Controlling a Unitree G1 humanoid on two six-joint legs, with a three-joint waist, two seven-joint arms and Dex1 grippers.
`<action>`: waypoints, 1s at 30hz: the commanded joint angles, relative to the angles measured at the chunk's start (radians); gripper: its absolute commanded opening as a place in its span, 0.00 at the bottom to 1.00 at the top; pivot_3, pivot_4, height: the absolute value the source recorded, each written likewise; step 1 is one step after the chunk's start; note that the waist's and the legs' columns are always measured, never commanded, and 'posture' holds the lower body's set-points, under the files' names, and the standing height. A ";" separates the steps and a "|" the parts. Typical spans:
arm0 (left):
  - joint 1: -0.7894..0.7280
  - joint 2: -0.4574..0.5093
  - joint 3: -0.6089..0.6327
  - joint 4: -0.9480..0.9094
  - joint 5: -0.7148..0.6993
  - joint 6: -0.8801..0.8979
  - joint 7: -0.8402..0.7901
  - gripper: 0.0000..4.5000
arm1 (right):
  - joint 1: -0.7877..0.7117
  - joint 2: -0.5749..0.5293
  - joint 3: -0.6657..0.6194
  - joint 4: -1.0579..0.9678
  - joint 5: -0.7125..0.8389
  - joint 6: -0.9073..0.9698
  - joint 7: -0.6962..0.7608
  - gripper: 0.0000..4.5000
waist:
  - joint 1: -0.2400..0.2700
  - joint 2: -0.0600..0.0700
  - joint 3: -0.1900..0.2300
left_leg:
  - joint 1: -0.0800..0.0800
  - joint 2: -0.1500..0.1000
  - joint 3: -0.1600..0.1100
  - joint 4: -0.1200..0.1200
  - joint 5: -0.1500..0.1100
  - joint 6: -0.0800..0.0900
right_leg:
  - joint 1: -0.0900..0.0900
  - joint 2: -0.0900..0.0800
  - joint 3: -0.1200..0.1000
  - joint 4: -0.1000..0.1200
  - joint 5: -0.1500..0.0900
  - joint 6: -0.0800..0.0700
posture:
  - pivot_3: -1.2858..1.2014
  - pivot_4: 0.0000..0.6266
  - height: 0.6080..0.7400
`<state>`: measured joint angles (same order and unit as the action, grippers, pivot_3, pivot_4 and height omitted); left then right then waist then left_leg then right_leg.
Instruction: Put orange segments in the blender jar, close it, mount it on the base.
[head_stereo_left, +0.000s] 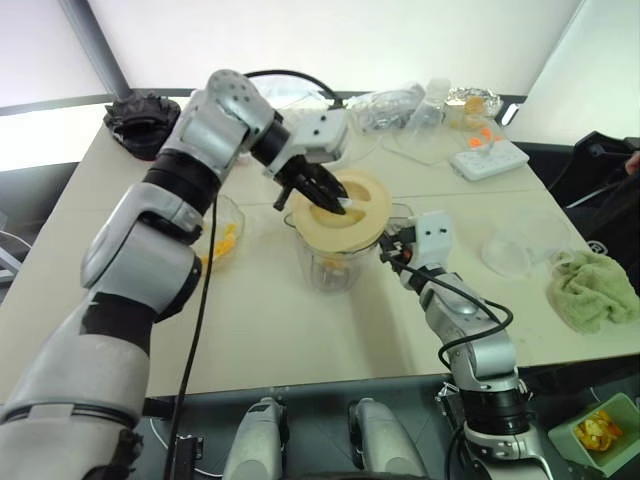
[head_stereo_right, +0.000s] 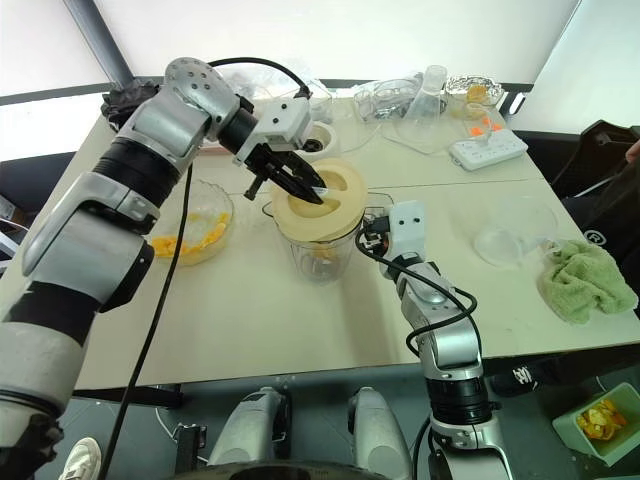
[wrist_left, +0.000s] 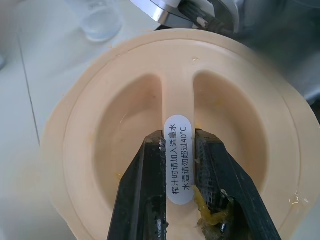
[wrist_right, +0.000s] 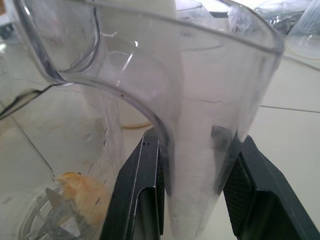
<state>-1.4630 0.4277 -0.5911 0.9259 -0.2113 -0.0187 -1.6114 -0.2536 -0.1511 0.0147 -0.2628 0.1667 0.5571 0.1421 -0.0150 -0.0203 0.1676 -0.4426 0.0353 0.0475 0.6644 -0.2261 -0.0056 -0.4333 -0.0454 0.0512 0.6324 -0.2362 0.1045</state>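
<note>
Makeshift test kitchen; cream table (head_stereo_left: 300, 330), power strip (head_stereo_left: 489, 158), plain white walls

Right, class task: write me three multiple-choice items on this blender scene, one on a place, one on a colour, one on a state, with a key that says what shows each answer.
1. Where is the lid?
A. On top of the blender jar
B. Beside the green cloth
C. On the floor

2. What colour is the lid?
A. Black
B. Cream-yellow
C. Blue

3. What is the left gripper doing?
A. Hanging open above the table
B. Pinching the lid's middle ridge
C. Holding a bowl

Key: 1 A, the lid rests on the jar's rim. 2 B, pale cream all over. 3 B, both fingers press the labelled ridge.
</note>
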 joint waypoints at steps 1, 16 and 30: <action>-0.017 -0.014 -0.039 0.040 0.009 -0.033 -0.003 0.06 | 0.002 0.022 0.001 -0.082 0.035 -0.025 0.022 0.21 | 0.002 0.000 0.000 | 0.000 0.000 0.000 0.000 0.000 0.000 | 0.000 0.000 0.000 0.000 0.000 0.000 | 0.52 0.24 1.00; 0.014 -0.020 -0.154 0.070 0.032 -0.069 -0.003 0.06 | -0.004 0.098 -0.037 -0.113 0.103 -0.133 0.069 0.21 | -0.002 0.000 0.000 | 0.000 0.000 -0.001 0.000 0.000 0.000 | 0.000 0.000 0.000 0.000 0.000 0.000 | 0.52 0.24 1.00; 0.099 0.006 -0.161 0.003 0.128 -0.005 -0.003 0.06 | -0.002 0.134 -0.048 -0.127 0.119 -0.149 0.098 0.21 | -0.006 0.000 0.000 | 0.000 0.000 -0.001 0.000 0.000 0.000 | 0.000 0.000 0.000 0.000 0.000 0.000 | 0.52 0.24 1.00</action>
<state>-1.4517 0.4258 -0.6836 0.9083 -0.1998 -0.0550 -1.6095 -0.2102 -0.0630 -0.0293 -0.2660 0.1773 0.5111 0.1844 -0.0210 -0.0203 0.1675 -0.4424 0.0354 0.0468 0.6645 -0.2262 -0.0055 -0.4331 -0.0450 0.0512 0.6324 -0.2366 0.1045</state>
